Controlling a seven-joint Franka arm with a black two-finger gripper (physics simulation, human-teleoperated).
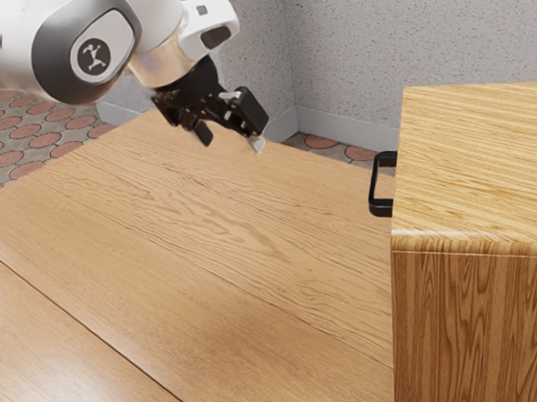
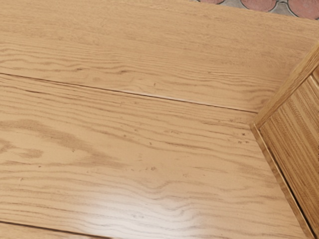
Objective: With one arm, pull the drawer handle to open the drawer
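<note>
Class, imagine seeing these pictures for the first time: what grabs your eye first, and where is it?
The white arm at the exterior view's upper left, its black jaws open above the table. Next, the wooden cabinet at that view's right, with a black handle on the side facing the arm.

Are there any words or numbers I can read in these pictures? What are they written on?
No words or numbers can be read anywhere.
One sign, with no letters: a little white figure in a black circle, on the arm's grey joint.
The cabinet, its handle and the table carry no writing.
</note>
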